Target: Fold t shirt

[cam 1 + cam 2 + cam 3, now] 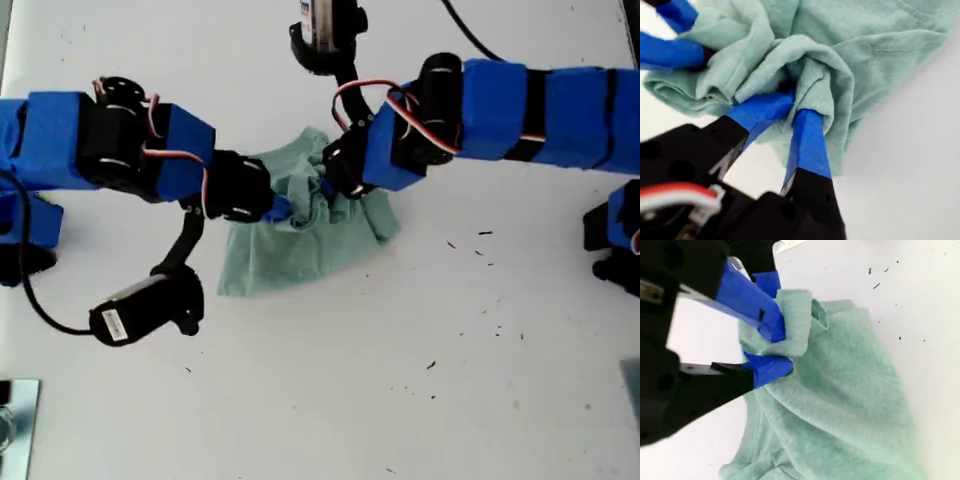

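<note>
The pale green t shirt lies crumpled in the middle of the white table. My first gripper reaches in from the exterior view's right. In the first wrist view my first gripper is shut on a bunched fold of the t shirt. My second gripper comes from the exterior view's left. The second wrist view shows my second gripper shut on a doubled edge of the t shirt. The two grippers sit close together over the shirt's upper middle, hiding the cloth beneath them.
A black wrist camera hangs below the arm on the exterior view's left, and another sits above the shirt. Small dark specks dot the table towards the exterior view's right. A metal object sits at the exterior view's lower left corner.
</note>
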Robot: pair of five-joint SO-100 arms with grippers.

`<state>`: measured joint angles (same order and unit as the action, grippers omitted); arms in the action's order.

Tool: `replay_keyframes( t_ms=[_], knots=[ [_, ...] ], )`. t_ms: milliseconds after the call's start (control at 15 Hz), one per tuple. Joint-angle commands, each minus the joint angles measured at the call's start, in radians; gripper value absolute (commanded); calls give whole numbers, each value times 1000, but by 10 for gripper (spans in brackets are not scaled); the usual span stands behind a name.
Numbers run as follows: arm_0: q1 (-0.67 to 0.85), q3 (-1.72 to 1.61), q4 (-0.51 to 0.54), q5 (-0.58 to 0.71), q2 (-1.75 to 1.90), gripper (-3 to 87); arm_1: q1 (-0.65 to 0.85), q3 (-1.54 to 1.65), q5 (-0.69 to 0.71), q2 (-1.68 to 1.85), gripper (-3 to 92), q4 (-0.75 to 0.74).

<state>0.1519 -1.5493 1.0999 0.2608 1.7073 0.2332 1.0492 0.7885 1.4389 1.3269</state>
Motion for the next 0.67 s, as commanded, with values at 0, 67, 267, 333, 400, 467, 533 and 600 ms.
replay_keyframes(
  t_ms=[0,67,267,333,400,467,533,600],
  knots=[
    [109,-158,-51,17,264,266,86,-44,83,63,485,-6],
    [186,-307,-64,9,411,267,147,17,69,141,424,2],
    [350,-775,-135,12,957,247,385,466,-21,574,357,-84],
    [354,-865,-123,-3,1062,243,445,644,-49,744,340,-120],
    [324,-959,-130,-38,1155,236,479,790,-44,894,328,-144],
    [288,-1065,-143,-81,1266,225,495,896,-55,1012,327,-124],
    [258,-1186,-152,-109,1411,214,497,1003,-78,1118,327,-107],
    [218,-1308,-146,-137,1583,217,489,1121,-104,1230,326,-97]
  ],
)
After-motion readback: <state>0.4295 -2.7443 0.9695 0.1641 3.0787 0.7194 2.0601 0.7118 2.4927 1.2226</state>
